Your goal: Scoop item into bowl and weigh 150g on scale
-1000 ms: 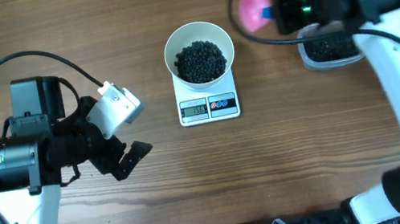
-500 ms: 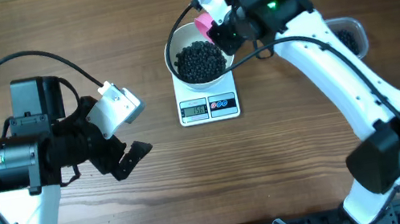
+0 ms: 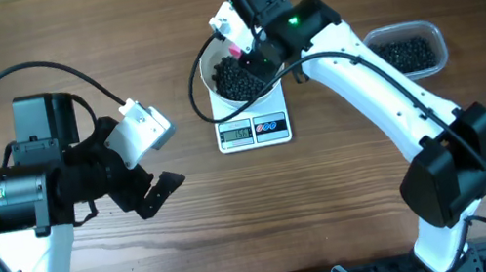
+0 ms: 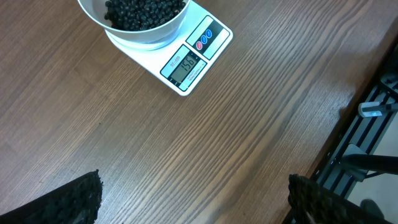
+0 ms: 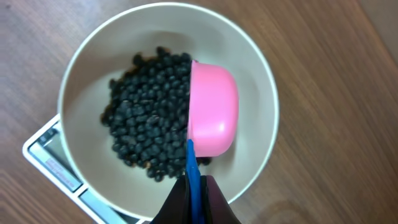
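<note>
- My right gripper (image 5: 193,202), back at the clear plastic tub (image 3: 437,36) a second ago, now hangs over the round white bowl (image 5: 264,87). The tub stands uncovered and my left arm has not stirred.
- Its jaws are clamped tight on the blue handle (image 5: 194,165) of the small pink scoop (image 5: 214,115).
- The scoop's long axis runs from my fingers out across the bowl, its mouth rolled sideways against the heap of tiny black beads (image 5: 143,118).
- The bowl sits on the small white kitchen scale (image 3: 254,131).
- The scoop is inside the rim, near one wall. Bare wooden table (image 3: 315,213) surrounds the scale, with the tub well apart.
- My left gripper (image 4: 193,208) is spread wide, holding nothing.
</note>
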`<state>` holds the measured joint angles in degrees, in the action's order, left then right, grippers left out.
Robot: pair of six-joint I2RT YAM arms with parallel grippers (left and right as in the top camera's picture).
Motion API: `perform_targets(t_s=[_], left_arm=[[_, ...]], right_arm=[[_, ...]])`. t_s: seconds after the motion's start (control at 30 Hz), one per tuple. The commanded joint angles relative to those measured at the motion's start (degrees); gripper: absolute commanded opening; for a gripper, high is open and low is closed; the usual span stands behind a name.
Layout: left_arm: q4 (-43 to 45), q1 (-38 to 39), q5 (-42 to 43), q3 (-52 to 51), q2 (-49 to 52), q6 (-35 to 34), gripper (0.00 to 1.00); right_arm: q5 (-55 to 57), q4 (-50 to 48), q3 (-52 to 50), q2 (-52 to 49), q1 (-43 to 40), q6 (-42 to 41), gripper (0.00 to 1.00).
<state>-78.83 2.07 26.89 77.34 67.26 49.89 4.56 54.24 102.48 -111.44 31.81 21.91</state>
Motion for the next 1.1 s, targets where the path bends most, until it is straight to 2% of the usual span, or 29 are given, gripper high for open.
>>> perform_targets(t_s=[0.0,0.4,0.73,1.07], left_arm=[[0.1,-0.5,0.5,0.9,-0.5,0.9,1.0],[0.1,-0.5,0.5,0.9,-0.5,0.9,1.0],[0.1,-0.5,0.5,0.9,-0.5,0.9,1.0],[0.1,-0.5,0.5,0.9,-0.5,0.9,1.0]], right_arm=[[-2.2,2.2,-0.5,-0.9,0.9,2.1,0.04],[-16.6,3.8,-0.5,-0.9,-0.4,-2.8,0.04],[-32.5,4.0,-0.5,-0.9,-7.9,-8.9,0.04],[-40.7,4.9,-0.5,-0.9,-14.4,-10.3,0.04]])
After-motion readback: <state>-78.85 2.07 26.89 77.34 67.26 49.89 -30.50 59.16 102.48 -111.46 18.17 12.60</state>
